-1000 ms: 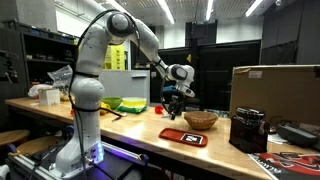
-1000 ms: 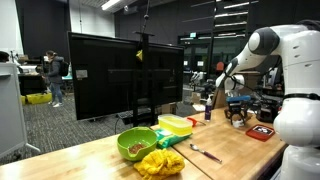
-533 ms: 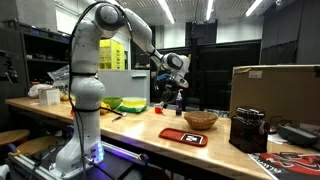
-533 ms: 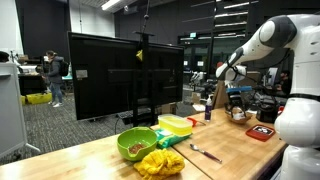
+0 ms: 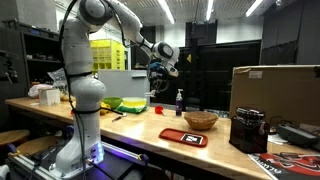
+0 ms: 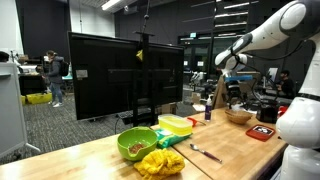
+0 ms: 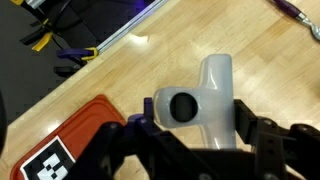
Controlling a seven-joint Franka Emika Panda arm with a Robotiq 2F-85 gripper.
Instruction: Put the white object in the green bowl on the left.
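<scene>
Transport step: my gripper (image 7: 195,128) clasps the white object (image 7: 214,78) high above the bench (image 7: 110,75), well apart from the green bowl (image 6: 150,141); next, I judge, comes a sweep across to that bowl, a descent over its rim, then release.

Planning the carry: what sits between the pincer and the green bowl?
In an exterior view, a yellow container lies between the pincer gripping the white object and the green bowl.
</scene>
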